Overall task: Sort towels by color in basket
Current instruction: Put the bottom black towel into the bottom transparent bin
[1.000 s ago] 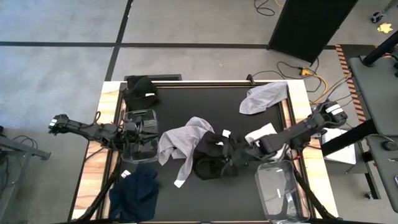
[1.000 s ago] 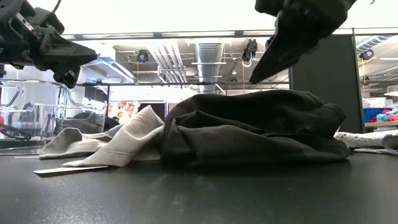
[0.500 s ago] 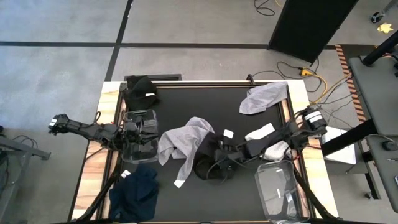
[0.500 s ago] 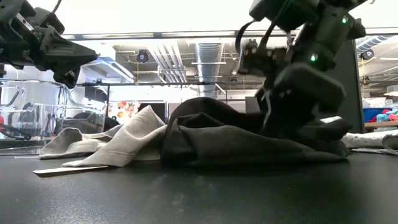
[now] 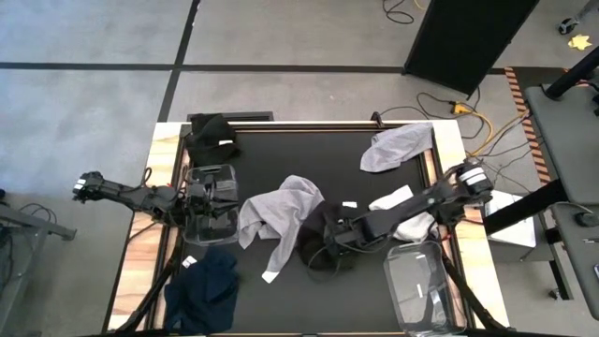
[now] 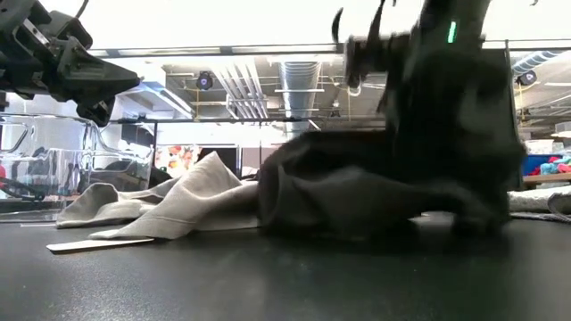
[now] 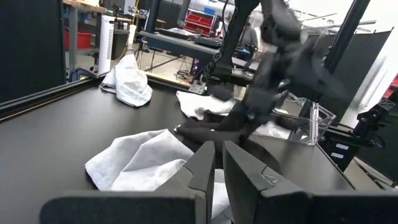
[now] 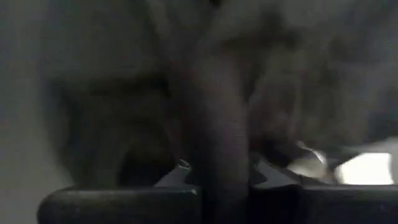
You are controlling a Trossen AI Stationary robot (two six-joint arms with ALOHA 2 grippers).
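A black towel lies bunched at the table's middle, partly against a light grey towel to its left. My right gripper reaches in from the right and is shut on the black towel; the low view shows it blurred above the black towel. My left gripper hovers shut over the clear basket at the left, touching nothing; the left wrist view shows its fingers closed together. My right gripper pinches a raised fold of the black towel between its two fingers. It comes slanting down from the table's right side. The rest of the towel lies on the table below the gripper.
A grey towel lies at the far right, a white one beside the right arm, a black one at the far left, a navy one at the near left. A second clear basket stands near right.
My right gripper has dropped onto the black towel, moved toward the table's left and shut on a fold of it. The towel has been pushed together into a tighter, taller heap; the grey towel beside it has stayed put.
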